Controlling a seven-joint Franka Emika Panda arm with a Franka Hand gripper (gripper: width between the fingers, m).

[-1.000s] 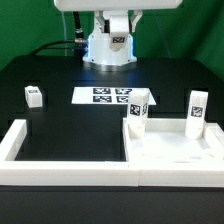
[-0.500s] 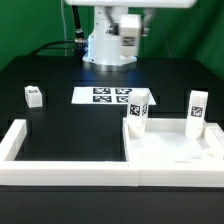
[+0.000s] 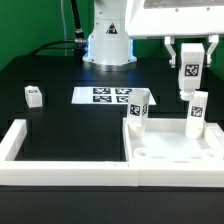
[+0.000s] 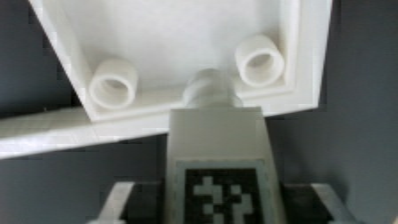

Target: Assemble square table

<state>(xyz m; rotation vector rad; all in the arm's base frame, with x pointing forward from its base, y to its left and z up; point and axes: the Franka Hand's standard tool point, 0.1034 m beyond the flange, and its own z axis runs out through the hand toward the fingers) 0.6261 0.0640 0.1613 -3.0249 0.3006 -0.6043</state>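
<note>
Arm's moving in the upper right of the frame with a leg pinched in its jaws

We see the gripper pointing down at a slight tilt, clamped on the held leg block, upright and hanging over the square table slab at lower right. The left standing leg and right standing leg stand upright on that slab. The loose leg sits far left, and the marker board lies mid-frame.
</note>
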